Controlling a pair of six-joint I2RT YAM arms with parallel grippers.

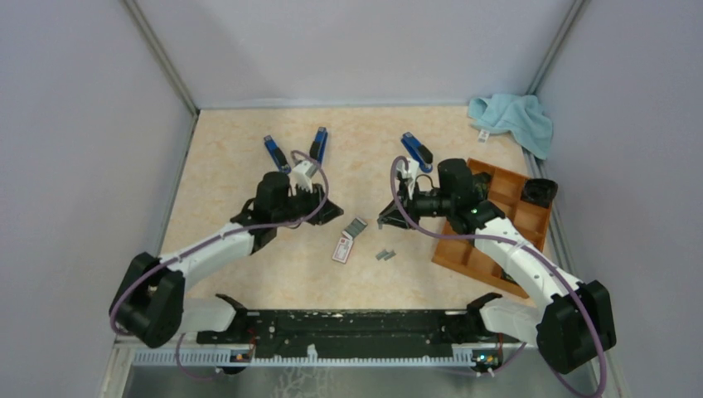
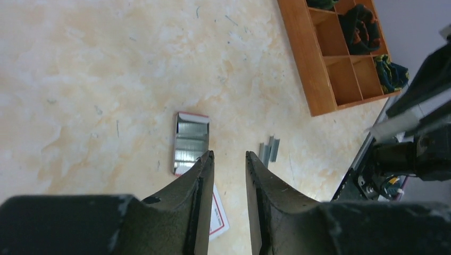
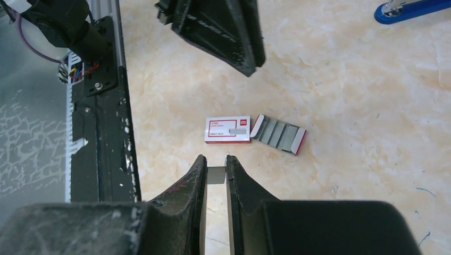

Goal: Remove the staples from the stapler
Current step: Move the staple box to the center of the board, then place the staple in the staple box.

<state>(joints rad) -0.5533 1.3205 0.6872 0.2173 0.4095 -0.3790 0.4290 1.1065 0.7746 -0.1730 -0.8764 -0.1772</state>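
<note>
My right gripper (image 3: 215, 159) is shut on a short grey strip of staples (image 3: 216, 175), held well above the table. In the top view it (image 1: 388, 220) hangs right of centre. More loose staples (image 1: 384, 254) (image 2: 269, 150) lie on the table below it. My left gripper (image 2: 230, 155) (image 1: 327, 211) is open with nothing between its fingers, hovering left of those strips. Three blue staplers lie at the back: two (image 1: 272, 152) (image 1: 319, 143) behind the left arm and one (image 1: 417, 151) behind the right arm. One stapler (image 3: 409, 8) shows at the top right of the right wrist view.
A small white box with a red label (image 1: 342, 249) (image 3: 227, 130) lies mid-table, its inner tray of grey strips (image 1: 356, 228) (image 3: 278, 133) (image 2: 190, 142) beside it. A wooden compartment tray (image 1: 497, 224) (image 2: 324, 69) sits at the right. A light blue cloth (image 1: 512, 120) is in the back right corner.
</note>
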